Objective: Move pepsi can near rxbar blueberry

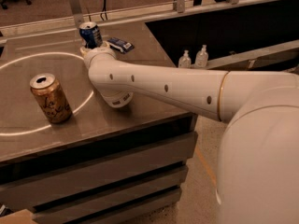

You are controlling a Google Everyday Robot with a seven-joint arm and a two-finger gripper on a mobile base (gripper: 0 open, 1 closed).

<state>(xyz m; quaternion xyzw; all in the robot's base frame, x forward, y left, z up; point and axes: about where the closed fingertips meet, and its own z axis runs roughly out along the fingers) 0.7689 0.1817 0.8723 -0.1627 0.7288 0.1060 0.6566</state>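
Brownish metal surface point(140, 113) with a thin white ring point(44, 54) marked on it, dark stacked panels under the front edge. We see the pepsi can point(90, 34) upright at the far edge, silver top up. The rxbar blueberry point(120, 44) lies flat just to the right of it, near; we can't tell if they touch. Our white arm point(159, 85) reaches in from the right across the surface, and its wrist covers the foot of the pepsi can. The pincer point(91, 47) sits right at the can there, mostly hidden behind the wrist, but it is clamped on the can. A gold-brown can point(50, 98) stands upright front-left inside the ring, well apart from the pepsi can. Two clear bottles point(185, 59) stand on a lower ledge past the surface's right edge.
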